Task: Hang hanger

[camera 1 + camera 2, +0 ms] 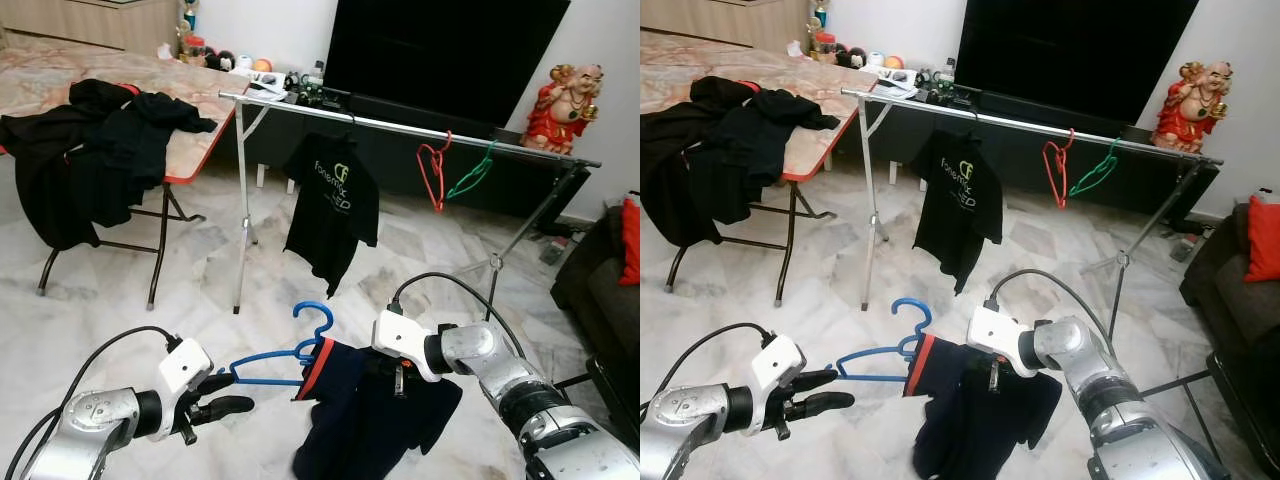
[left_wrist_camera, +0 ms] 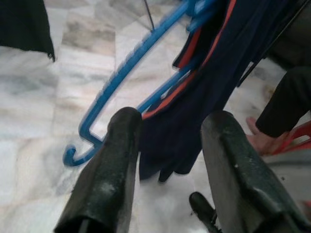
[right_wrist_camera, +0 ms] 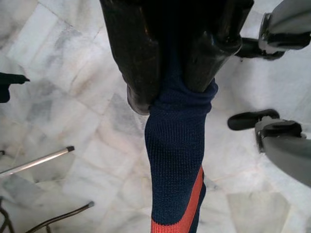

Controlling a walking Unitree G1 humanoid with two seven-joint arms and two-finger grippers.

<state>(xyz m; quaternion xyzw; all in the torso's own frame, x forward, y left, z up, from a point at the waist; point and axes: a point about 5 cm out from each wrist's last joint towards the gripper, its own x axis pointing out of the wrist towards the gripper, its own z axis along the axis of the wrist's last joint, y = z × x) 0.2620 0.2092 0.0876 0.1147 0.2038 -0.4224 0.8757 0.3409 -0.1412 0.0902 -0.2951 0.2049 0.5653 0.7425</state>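
Navy shirt [image 1: 375,415] on blue hanger [image 1: 285,352] is being held low over floor by R gripper [image 3: 172,94], fingers pinching cloth; L gripper [image 1: 222,397], fingers spread, is being kept beside hanger end; hook should be lifted level toward rail [image 1: 400,127], w/ grip firm.

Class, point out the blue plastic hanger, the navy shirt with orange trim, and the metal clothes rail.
Blue plastic hanger [image 1: 313,318]: left eye view, hook.
Navy shirt with orange trim [image 3: 175,160]: right wrist view, knit fabric.
Metal clothes rail [image 1: 400,125]: left eye view, horizontal bar.
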